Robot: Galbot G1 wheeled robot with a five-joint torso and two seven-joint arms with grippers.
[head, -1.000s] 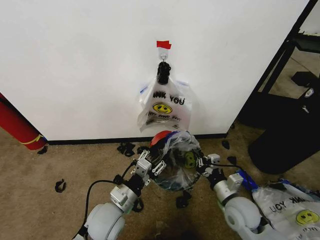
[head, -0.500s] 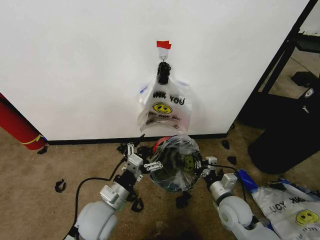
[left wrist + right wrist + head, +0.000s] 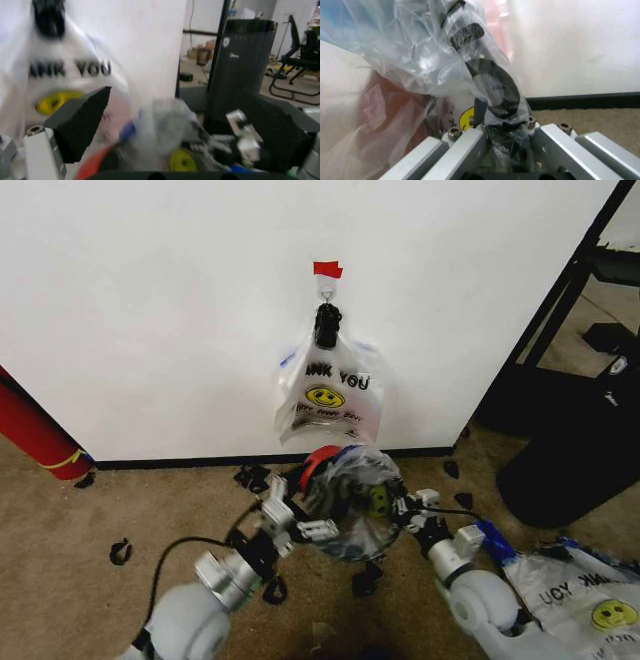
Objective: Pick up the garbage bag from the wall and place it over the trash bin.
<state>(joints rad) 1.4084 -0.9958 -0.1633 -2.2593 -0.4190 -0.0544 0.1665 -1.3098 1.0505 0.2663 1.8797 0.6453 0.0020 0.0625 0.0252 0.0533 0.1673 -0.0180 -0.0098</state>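
**Both grippers at the bagged bin below the wall hook**

Fingers (image 3: 80,123) of the left gripper (image 3: 300,515) stand spread apart, with nothing between their dark pads, at the left rim of the trash bin (image 3: 345,540). On the bin's right side the right gripper (image 3: 408,508) has its fingers clamped on a twisted fold of the garbage bag (image 3: 362,485).

Counted left to right: one red roll (image 3: 35,430) leaning in the corner, one bag of the same print (image 3: 328,395) hanging from the hook (image 3: 327,285) under a piece of red tape (image 3: 327,269), one garbage bag over the bin, one tall black container (image 3: 575,445), and one more printed bag (image 3: 590,600) lying on the floor at far right.

The bin stands on the carpet just before the black baseboard, close under the hanging bag. Open carpet lies to its left, dotted with small black scraps (image 3: 120,552); to its right the container is near.

The garbage bag is thin, crumpled, translucent plastic, with a yellow smiley and a blue strip showing, bunched over the bin's mouth; the bin's red shows through.
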